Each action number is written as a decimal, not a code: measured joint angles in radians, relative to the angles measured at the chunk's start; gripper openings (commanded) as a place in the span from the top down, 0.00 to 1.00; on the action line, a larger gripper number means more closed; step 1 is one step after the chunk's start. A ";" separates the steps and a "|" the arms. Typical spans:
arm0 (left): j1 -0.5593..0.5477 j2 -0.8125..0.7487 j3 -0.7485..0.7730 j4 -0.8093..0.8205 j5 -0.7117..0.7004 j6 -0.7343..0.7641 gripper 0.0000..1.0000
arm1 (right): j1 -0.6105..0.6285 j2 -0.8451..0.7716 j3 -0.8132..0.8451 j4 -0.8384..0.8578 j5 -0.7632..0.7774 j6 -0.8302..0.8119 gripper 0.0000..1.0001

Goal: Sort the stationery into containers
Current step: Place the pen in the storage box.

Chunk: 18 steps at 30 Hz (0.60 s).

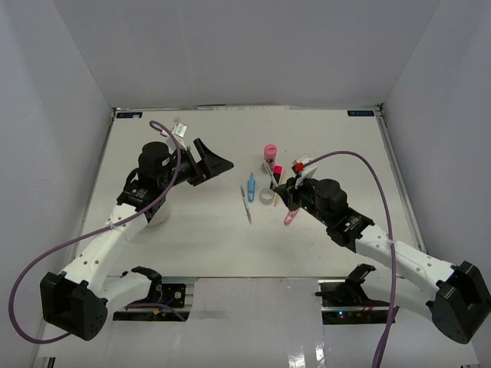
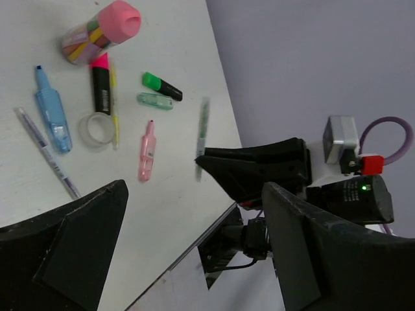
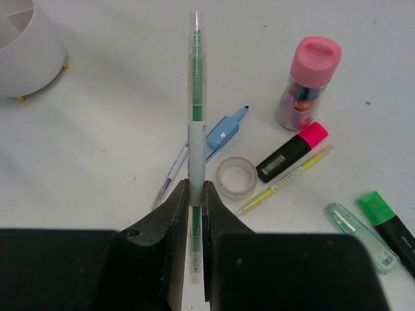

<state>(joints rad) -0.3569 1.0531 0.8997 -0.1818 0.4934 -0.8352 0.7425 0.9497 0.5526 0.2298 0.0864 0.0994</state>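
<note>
Thin green pen [image 3: 196,97] is being clamped by the right claw [image 3: 196,194]; its long axis is running crosswise to the fingers. White cup [image 3: 26,52] is being seen well off to the pen's left, closer to the left arm. Left claw [image 1: 217,162] is being held wide apart, empty. Other stationery is lying around the tape roll [image 3: 235,176] on the table [image 1: 192,245]. A leftward carry is being judged necessary.
</note>
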 measured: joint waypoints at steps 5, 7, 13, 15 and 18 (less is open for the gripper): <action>-0.115 0.070 0.058 0.069 -0.083 -0.039 0.10 | 0.030 0.087 0.023 0.037 -0.028 0.000 0.92; -0.154 0.105 0.081 0.091 -0.118 -0.040 0.13 | 0.038 0.100 0.033 0.052 -0.041 0.002 0.92; -0.233 0.214 0.105 0.114 -0.235 -0.034 0.20 | 0.048 0.105 0.056 0.100 -0.064 0.005 0.92; -0.250 0.254 0.113 0.113 -0.263 -0.030 0.25 | 0.050 0.105 0.059 0.112 -0.075 0.006 0.92; -0.272 0.303 0.135 0.109 -0.294 -0.023 0.33 | 0.052 0.105 0.060 0.121 -0.091 0.008 0.92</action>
<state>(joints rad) -0.6292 1.3560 1.0348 -0.0731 0.1993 -0.8577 0.7944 1.0550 0.6121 0.3504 -0.0048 0.1070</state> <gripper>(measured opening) 0.696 0.133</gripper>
